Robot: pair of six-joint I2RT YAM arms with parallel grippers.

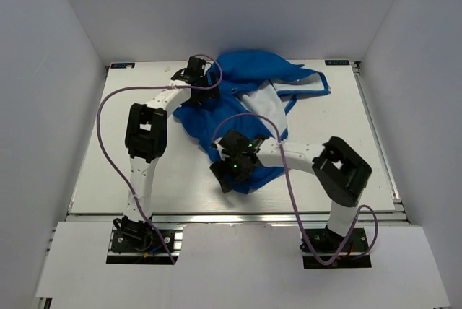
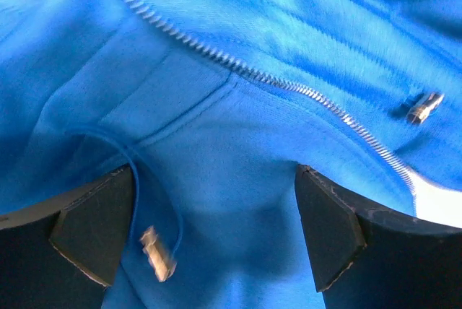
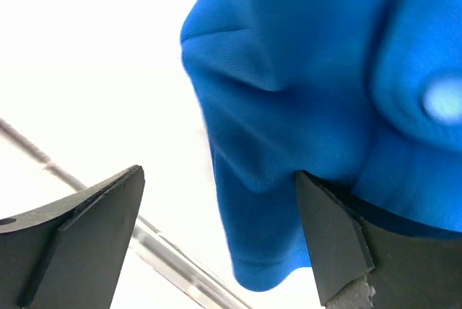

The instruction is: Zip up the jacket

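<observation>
**Zipper line just ahead of the left fingertips**

Find the jacket (image 1: pixel 253 67) heaped under both tools, blue side out with white lining (image 1: pixel 263 103) laid open, so not yet zipped. Read the left gripper (image 2: pixel 213 233) as spread wide, pinching nothing, hanging close over blue cloth. Look just beyond its fingertips for the zipper teeth (image 2: pixel 245 71), slanting from far left to near right across its gap rather than along it. Judge this arm the nearer one to the zipper. Note a metal cord tip (image 2: pixel 157 253) beside its left finger and a second cord tip (image 2: pixel 424 107) past the teeth to its right. Read the right gripper (image 3: pixel 220 229) as spread too, holding nothing, with a folded jacket edge between the fingers, reaching the right one, and bare table (image 3: pixel 86 71) behind the left. Take the garment's overall lie from the top view only, and the teeth from the left wrist only. Cannot make out the slider pull anywhere
</observation>
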